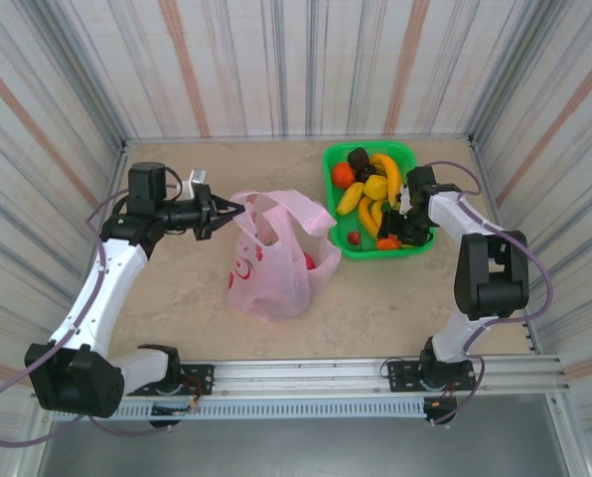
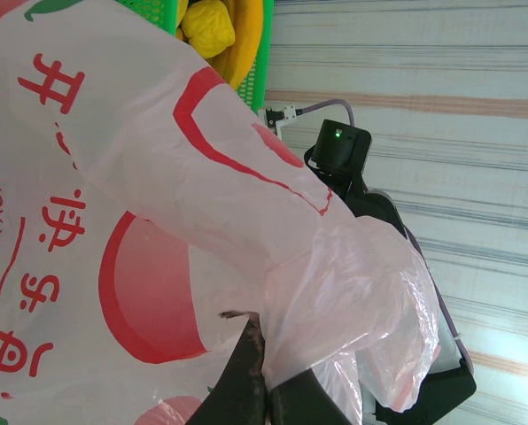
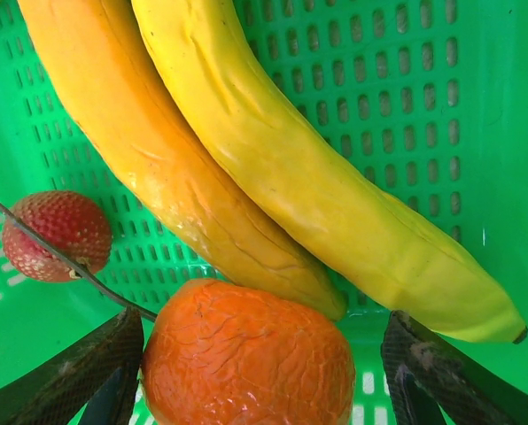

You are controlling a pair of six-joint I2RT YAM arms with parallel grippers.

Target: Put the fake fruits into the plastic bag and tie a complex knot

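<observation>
The pink plastic bag stands mid-table with its mouth up, and a red fruit shows through its right side. My left gripper is shut on the bag's upper left rim; in the left wrist view its fingers pinch a fold of the plastic bag. My right gripper is down in the green tray. It stands open around an orange, with a gap on the right side. Two yellow bananas lie just beyond, and a small red piece lies to the left.
The tray at the back right also holds more bananas, another orange and a dark purple piece. Striped walls close in the table on three sides. A metal rail runs along the near edge.
</observation>
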